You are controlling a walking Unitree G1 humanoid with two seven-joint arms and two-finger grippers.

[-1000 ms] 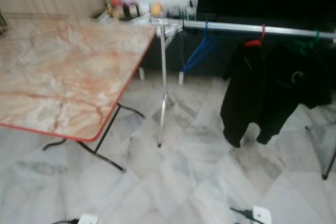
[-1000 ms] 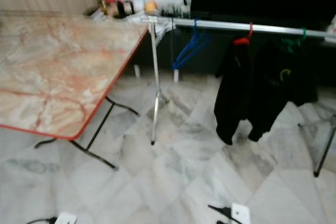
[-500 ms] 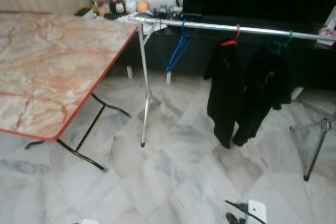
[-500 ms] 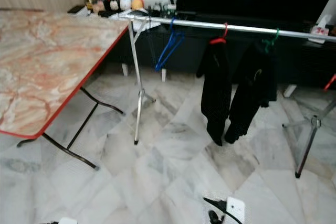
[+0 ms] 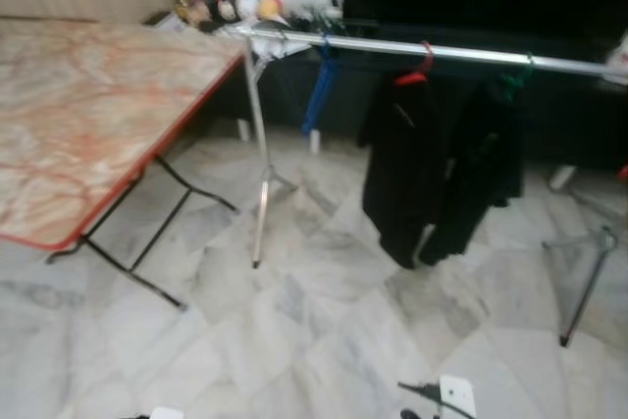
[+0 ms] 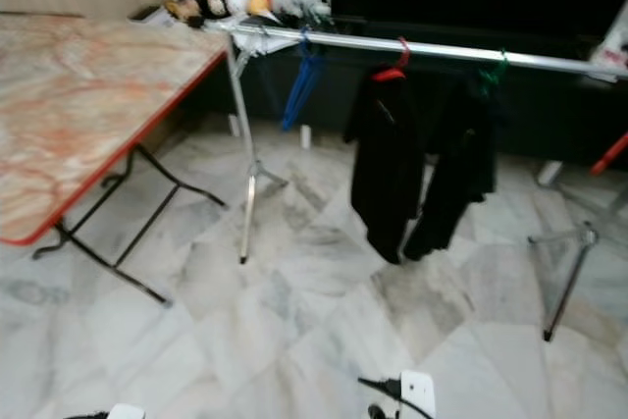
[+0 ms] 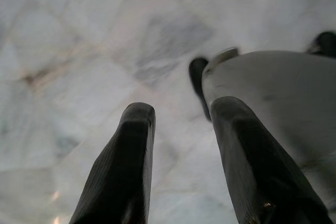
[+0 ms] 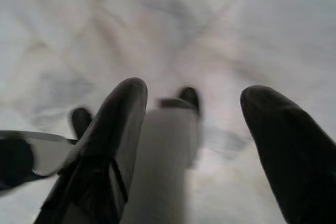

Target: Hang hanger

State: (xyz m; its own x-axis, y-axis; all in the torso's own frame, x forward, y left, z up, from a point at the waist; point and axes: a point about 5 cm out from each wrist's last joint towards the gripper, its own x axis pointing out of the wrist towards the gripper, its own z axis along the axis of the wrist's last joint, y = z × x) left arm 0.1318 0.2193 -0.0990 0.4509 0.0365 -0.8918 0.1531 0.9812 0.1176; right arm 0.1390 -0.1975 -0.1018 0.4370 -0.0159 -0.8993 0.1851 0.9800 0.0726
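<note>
Both your left gripper (image 7: 178,156) and right gripper (image 8: 210,145) hang apart and empty; walking on risks striking the rack leg (image 5: 258,213) at 11 o'clock.

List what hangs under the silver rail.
Under the silver rail: a bare blue hanger, and two black garments on red and green hangers, whose bodies the garments hide.
</note>
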